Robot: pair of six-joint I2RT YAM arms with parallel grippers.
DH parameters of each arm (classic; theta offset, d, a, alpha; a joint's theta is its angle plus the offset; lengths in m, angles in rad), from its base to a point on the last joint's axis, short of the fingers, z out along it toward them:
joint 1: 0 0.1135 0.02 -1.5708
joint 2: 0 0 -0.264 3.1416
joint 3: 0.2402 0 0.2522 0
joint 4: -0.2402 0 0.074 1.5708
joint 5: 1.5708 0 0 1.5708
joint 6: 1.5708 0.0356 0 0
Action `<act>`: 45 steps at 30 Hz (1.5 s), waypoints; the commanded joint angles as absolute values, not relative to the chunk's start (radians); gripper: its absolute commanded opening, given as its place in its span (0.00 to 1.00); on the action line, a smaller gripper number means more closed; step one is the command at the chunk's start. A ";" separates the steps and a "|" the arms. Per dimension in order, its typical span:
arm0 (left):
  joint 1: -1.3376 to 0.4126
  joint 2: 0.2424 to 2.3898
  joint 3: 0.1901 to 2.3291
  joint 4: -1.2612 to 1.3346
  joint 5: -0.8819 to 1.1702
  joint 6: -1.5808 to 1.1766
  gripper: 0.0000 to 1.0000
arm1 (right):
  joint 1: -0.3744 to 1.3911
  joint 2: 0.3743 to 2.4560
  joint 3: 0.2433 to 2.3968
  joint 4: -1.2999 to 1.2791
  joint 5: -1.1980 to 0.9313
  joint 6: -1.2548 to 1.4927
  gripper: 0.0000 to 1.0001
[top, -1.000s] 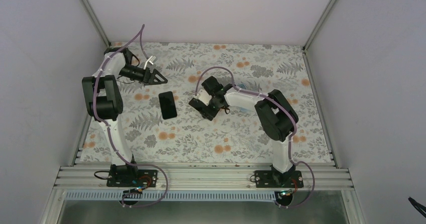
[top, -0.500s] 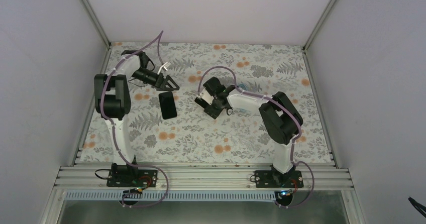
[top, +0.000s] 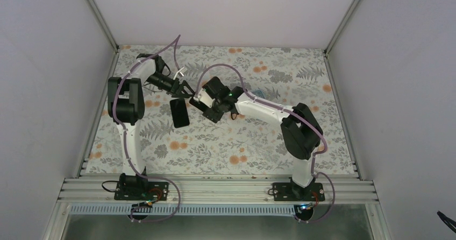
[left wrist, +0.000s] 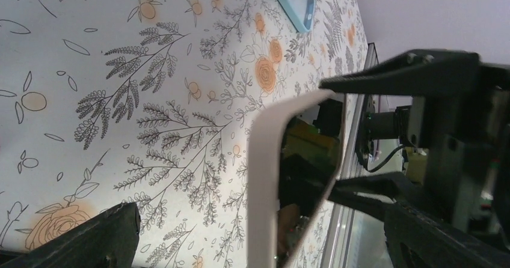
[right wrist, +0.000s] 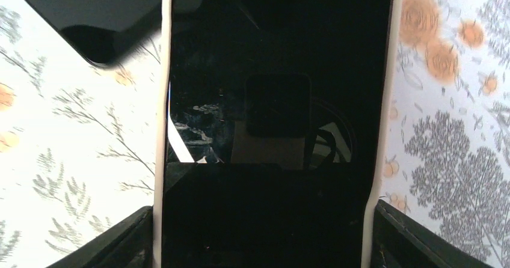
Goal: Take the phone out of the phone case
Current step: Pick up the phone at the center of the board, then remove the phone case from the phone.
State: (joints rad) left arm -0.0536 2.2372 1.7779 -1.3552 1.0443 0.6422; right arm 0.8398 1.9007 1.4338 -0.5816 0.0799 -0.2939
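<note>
A floral cloth [top: 226,148] of grey ferns and orange blooms lies flat between plain pale walls [top: 215,11] on three sides. Aluminium posts [top: 98,15] rise at the far corners; a slotted rail [top: 215,189] runs along the near edge. Light is even.

I have the left gripper [top: 186,92] out near the middle of the desk, fingers spread wide, nose to nose with the right gripper [top: 201,102], whose fingers [right wrist: 114,241] pinch the phone case [right wrist: 160,130] by its sides.
</note>
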 commanded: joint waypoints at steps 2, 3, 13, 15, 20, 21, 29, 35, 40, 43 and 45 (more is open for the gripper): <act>-0.058 2.263 1.789 -1.358 1.095 0.640 1.00 | 0.862 1.894 1.537 -0.581 0.062 -0.277 0.65; -0.060 2.264 1.788 -1.358 1.100 0.638 0.99 | 0.866 1.905 1.552 -0.582 0.062 -0.277 0.65; -0.063 2.233 1.766 -1.358 1.143 0.635 0.70 | 0.886 1.996 1.662 -0.589 0.049 -0.287 0.65; -0.063 2.225 1.761 -1.359 1.155 0.637 0.69 | 0.889 2.008 1.668 -0.585 0.054 -0.289 0.65; -0.063 2.212 1.743 -1.359 1.161 0.645 0.54 | 0.889 2.013 1.667 -0.565 0.070 -0.288 0.65; -0.063 2.211 1.738 -1.359 1.158 0.645 0.53 | 0.889 2.016 1.668 -0.564 0.074 -0.288 0.65; -0.063 2.198 1.707 -1.359 1.151 0.660 0.28 | 0.890 2.030 1.681 -0.566 0.087 -0.296 0.65; -0.063 2.183 1.710 -1.359 1.154 0.668 0.14 | 0.889 2.035 1.681 -0.579 0.077 -0.302 0.65; -0.063 2.162 1.718 -1.359 1.154 0.685 0.02 | 0.885 2.025 1.653 -0.566 0.075 -0.306 0.67; -0.063 2.152 1.713 -1.359 1.155 0.712 0.02 | 0.882 2.024 1.642 -0.563 0.069 -0.306 0.68; -0.063 2.147 1.712 -1.359 1.154 0.718 0.02 | 0.880 2.021 1.638 -0.565 0.072 -0.313 0.72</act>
State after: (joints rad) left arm -0.0566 2.2032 1.7115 -1.3609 1.1294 0.6399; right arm 0.8833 2.0422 1.6413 -0.5991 0.0734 -0.2996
